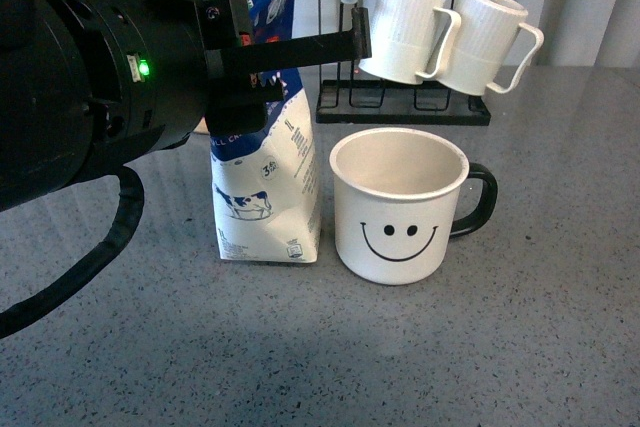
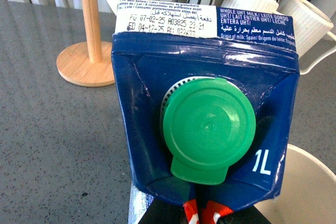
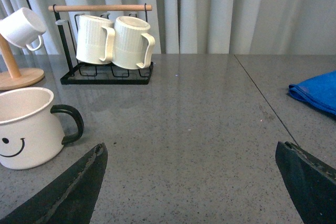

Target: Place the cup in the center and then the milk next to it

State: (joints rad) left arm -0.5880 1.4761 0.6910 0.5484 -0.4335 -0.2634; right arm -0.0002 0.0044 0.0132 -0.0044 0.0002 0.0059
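The white smiley cup (image 1: 400, 205) with a black handle stands upright on the grey table, face toward me. The blue and white milk carton (image 1: 265, 172) stands upright just left of it, nearly touching. My left gripper (image 1: 262, 75) is shut on the milk's upper part. In the left wrist view the milk's green cap (image 2: 208, 128) fills the middle, with the cup's rim (image 2: 310, 182) beside it. My right gripper (image 3: 191, 171) is open and empty above bare table, to the right of the cup (image 3: 26, 127); it is not seen in the front view.
A black rack (image 1: 405, 102) with two ribbed white mugs (image 1: 450, 35) stands behind the cup. A wooden mug stand (image 2: 89, 61) with a small white cup (image 3: 23, 27) is behind the milk. A blue cloth (image 3: 317, 93) lies at the far right.
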